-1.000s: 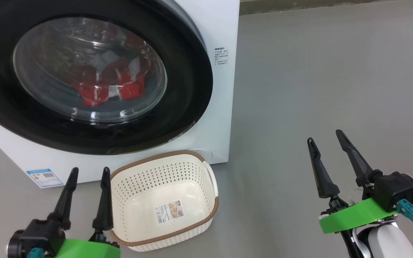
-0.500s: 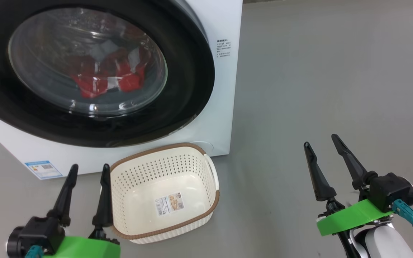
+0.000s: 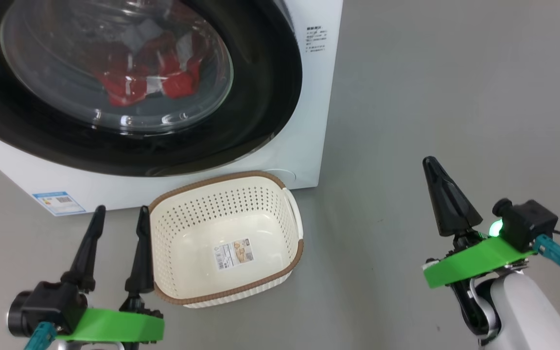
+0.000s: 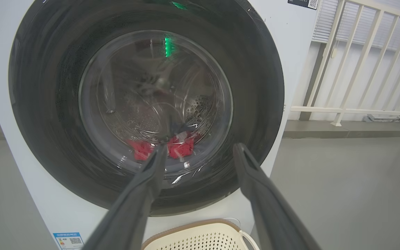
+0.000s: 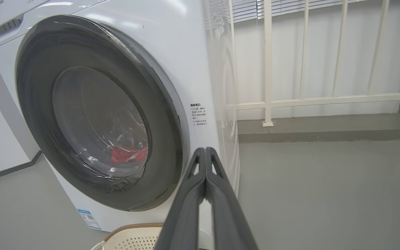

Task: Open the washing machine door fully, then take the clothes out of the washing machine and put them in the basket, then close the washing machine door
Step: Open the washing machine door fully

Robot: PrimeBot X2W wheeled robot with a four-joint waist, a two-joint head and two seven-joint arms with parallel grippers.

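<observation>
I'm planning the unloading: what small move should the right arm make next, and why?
Probably bring the right gripper, fingers shut together, toward the right edge of the washing machine door. The door is closed with the clothes behind its glass, the basket stands empty in front, and that gripper hangs apart from the door, off to its right.

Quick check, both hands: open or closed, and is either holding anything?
Left hand: open, holding nothing.
Right hand: closed, holding nothing.
</observation>
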